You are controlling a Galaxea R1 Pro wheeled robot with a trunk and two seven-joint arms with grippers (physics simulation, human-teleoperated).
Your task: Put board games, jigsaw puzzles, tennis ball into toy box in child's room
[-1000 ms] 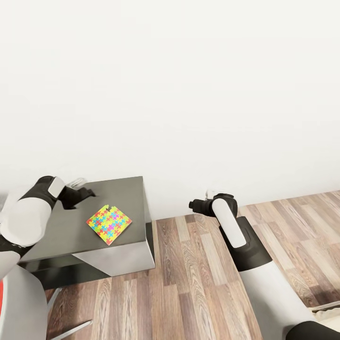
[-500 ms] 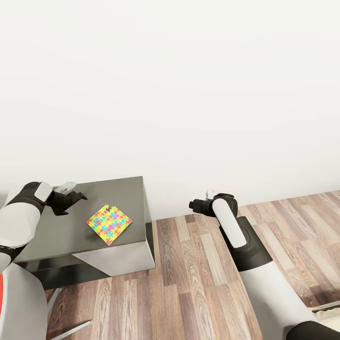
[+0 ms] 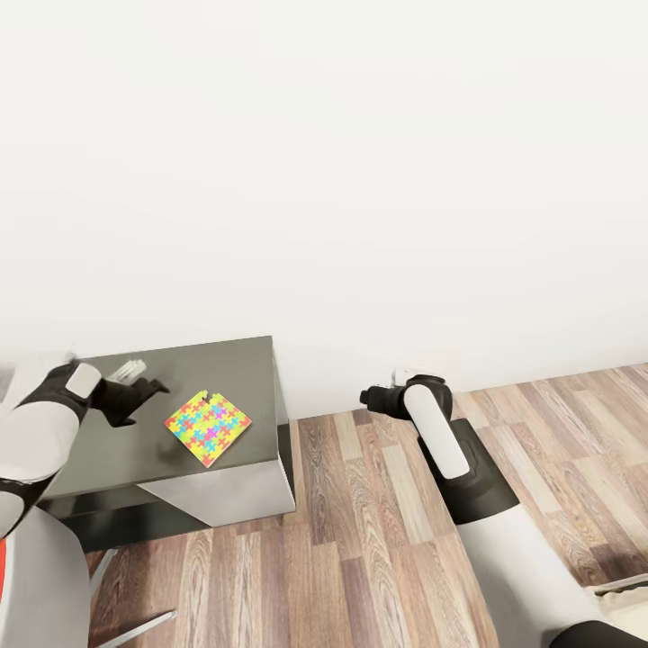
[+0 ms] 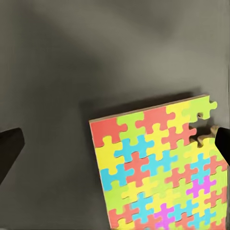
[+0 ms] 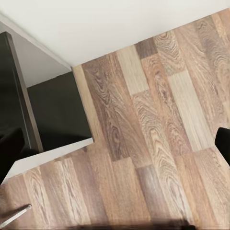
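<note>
One jigsaw puzzle [image 3: 208, 427], a thin multicolour sheet, lies flat on the dark grey section of the table [image 3: 234, 364], near its front right corner. My left gripper [image 3: 151, 389] hovers over the table just left of the puzzle, apart from it. In the left wrist view the puzzle [image 4: 158, 167] lies below the open left gripper [image 4: 117, 148], whose dark fingertips [image 4: 9, 153] stand wide apart with nothing between them. My right gripper [image 5: 115, 143] is open and empty over the wood floor [image 5: 143, 143], right of the table.
A white wall runs behind the table. Wood-plank floor [image 3: 378, 540] stretches to the right and in front. The table's white side panel [image 3: 225, 495] faces me. A thin metal leg [image 3: 135, 628] and a sliver of red [image 3: 3, 549] show at the lower left.
My left arm has drawn back to the left and slightly lower, away from the puzzle. The puzzle has not moved. The right arm has barely shifted.
</note>
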